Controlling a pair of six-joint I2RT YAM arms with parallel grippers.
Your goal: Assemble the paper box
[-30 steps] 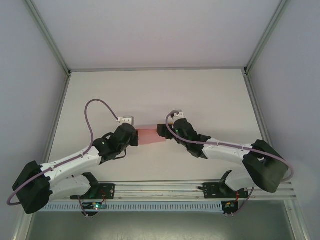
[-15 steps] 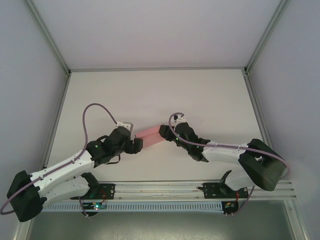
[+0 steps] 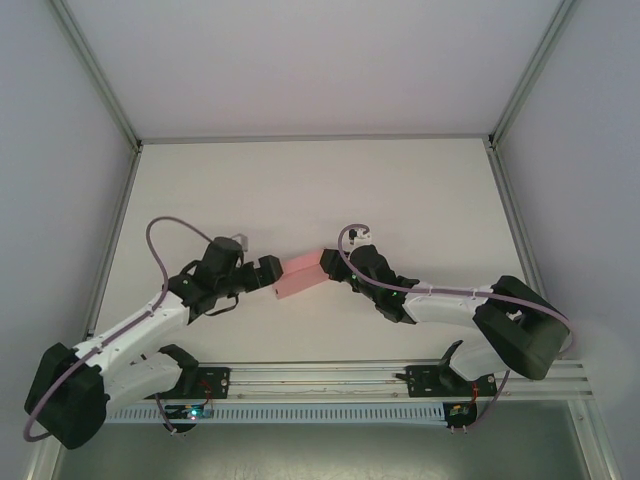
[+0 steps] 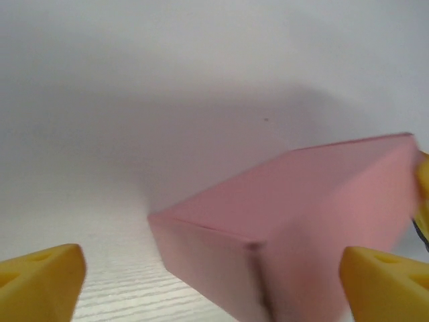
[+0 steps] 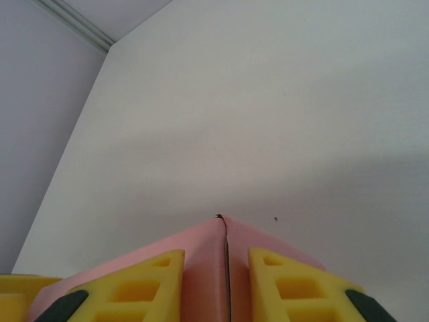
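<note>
box [image 3: 298, 276]: pink, folded, over the middle of the table [image 3: 320, 190] between the two grippers. In the top view it slants, with its left end nearer the arm bases. I cannot tell whether it rests on the table.
left gripper [image 3: 270, 275]: jaws spread wide at the box's left end. In the wrist view its yellow fingers [image 4: 40, 282] stand far apart with the box's corner between them, and it grips nothing.
right gripper [image 3: 328, 265]: closed on the box's right end. The wrist view shows a yellow pad [image 5: 134, 292] pressed on each side of the seam.
change, left: a second ago it clamped the box's left end; now it has let go and drawn back to the left.
change, right: its jaws have narrowed onto the box.
change, box: it lay level across the view a second ago and has since tipped into a slant.
</note>
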